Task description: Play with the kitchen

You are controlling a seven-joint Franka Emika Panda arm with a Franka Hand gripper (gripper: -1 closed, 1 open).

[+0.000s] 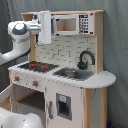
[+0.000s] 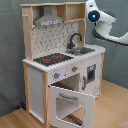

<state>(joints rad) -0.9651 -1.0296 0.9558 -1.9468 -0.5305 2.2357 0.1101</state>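
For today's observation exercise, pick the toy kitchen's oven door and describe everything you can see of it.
The oven door is a white panel with a window cut-out, set under the hob of the kitchen. In the second exterior view it hangs open, hinged at its left edge and swung outward, leaving the oven cavity exposed. Nothing touches it; the robot arm is high above.

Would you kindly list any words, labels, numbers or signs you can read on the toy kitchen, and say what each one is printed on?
None can be read.
The pale wood and white toy kitchen has a microwave keypad panel with red and dark marks in the first exterior view, too blurred to read.
Its hob control knobs in the second exterior view show no legible markings.
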